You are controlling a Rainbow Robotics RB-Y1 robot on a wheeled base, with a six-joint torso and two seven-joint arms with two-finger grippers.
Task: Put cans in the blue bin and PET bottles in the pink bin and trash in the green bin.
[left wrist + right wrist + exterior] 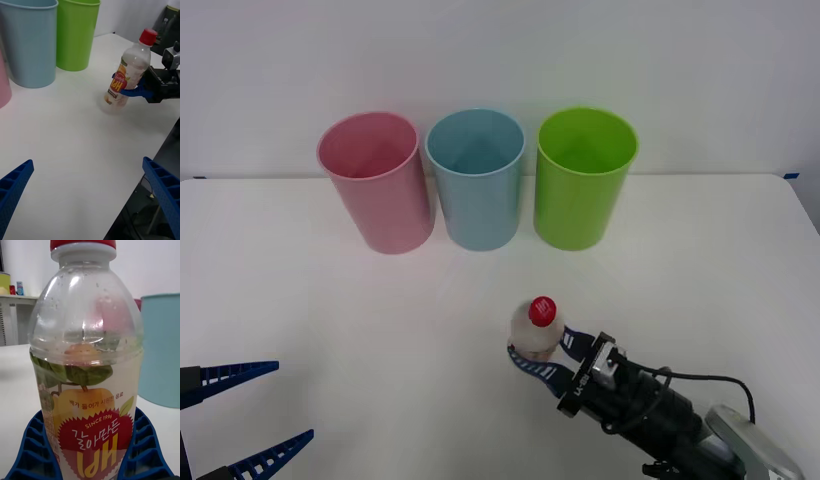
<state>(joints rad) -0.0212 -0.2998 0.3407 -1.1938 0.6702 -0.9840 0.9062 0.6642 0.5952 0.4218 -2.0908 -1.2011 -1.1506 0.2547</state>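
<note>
Front view: blue ribbed fingers [525, 365] of the right gripper [546, 352] clasp the red-capped PET bottle [537, 327] over the white table [330, 320], at 5 o'clock from the blue bin [476, 180]. Left gripper [258, 412] hovers spread and empty at 8 o'clock. White wall [500, 50] behind.

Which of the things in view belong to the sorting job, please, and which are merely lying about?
Job: PET bottle in the right gripper; pink bin; blue bin; green bin; left gripper, open, idle.

Lying about: only the table beneath.
</note>
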